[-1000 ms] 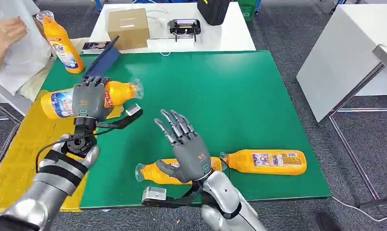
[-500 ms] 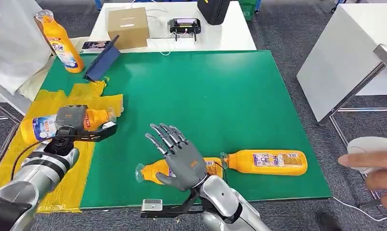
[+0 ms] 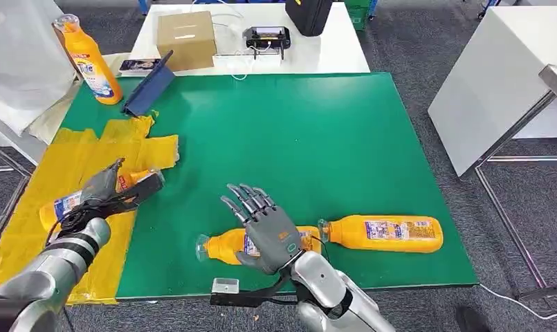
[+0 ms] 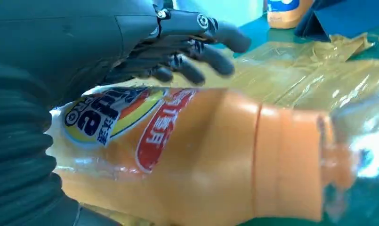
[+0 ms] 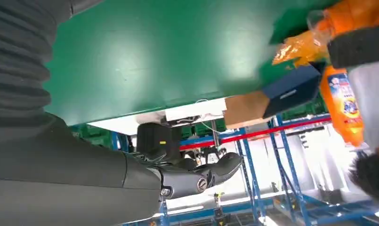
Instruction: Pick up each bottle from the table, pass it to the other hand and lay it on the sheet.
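**Bottle down on the yellow sheet, two more waiting on the mat**

I take the green mat (image 3: 289, 138) as my landmark. Off its left edge lies the yellow sheet (image 3: 61, 173), and on it I see an orange bottle (image 3: 62, 205) on its side, cap toward the mat. My left hand (image 3: 99, 187) sits over it with fingers (image 4: 211, 56) stretched out above the bottle; I cannot tell whether they grip it. On its label I can read only fragments in the left wrist view.

My right hand (image 3: 265, 228) hovers spread wide and empty near the mat's front edge, over a second bottle (image 3: 223, 247) lying flat. A third bottle (image 3: 382, 233) lies just to its right, cap nearly touching it.

At the mat's far left corner stand an upright bottle (image 3: 88, 62) and a blue tablet case (image 3: 148, 91). Beyond the far edge, a white table (image 3: 331, 48) carries a cardboard box (image 3: 186, 39) and a black device (image 3: 266, 37).
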